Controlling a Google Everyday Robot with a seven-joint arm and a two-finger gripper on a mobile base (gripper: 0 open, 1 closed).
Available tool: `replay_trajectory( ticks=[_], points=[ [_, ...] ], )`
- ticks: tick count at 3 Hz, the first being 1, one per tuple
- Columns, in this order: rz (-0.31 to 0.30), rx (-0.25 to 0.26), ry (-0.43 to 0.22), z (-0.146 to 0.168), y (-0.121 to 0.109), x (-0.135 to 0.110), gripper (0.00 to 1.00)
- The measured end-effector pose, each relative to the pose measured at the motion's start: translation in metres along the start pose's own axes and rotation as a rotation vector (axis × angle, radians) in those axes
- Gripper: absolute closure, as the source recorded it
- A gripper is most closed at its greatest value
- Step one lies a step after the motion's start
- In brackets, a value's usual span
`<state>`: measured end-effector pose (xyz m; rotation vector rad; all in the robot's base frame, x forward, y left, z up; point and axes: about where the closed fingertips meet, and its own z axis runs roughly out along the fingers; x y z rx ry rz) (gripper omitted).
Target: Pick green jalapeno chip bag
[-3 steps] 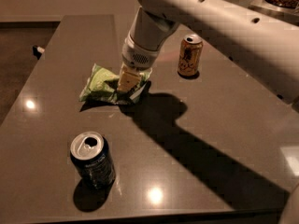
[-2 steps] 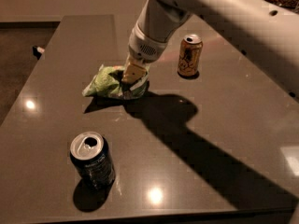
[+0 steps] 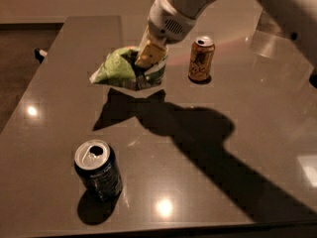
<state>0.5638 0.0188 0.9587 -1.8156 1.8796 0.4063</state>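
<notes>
Glossy grey-brown table (image 3: 247, 108), count one. White arm (image 3: 183, 4) reaching in from upper right.

Green jalapeno chip bag (image 3: 116, 68), count one. Held clear of the table over its far-left part, shadow lying apart beneath. Long axis roughly left-right; left end pointing left and slightly down, right end crumpled.

Cans, count two, both upright. Dark blue can (image 3: 98, 170), top opened, near left. Orange can (image 3: 201, 58) right of bag, not touching.

Gripper (image 3: 150, 63) at bag's right part, fingers clamped on the bag.
</notes>
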Motion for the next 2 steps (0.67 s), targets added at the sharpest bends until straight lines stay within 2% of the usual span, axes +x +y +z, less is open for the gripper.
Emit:
replay_trajectory(
  ticks=[1,2],
  points=[
    [-0.008,0.012,-0.041,-0.0297,0.004,-0.0026,1.0],
    [-0.009,0.014,-0.049,-0.0341,0.0046,-0.0038,1.0]
  ],
)
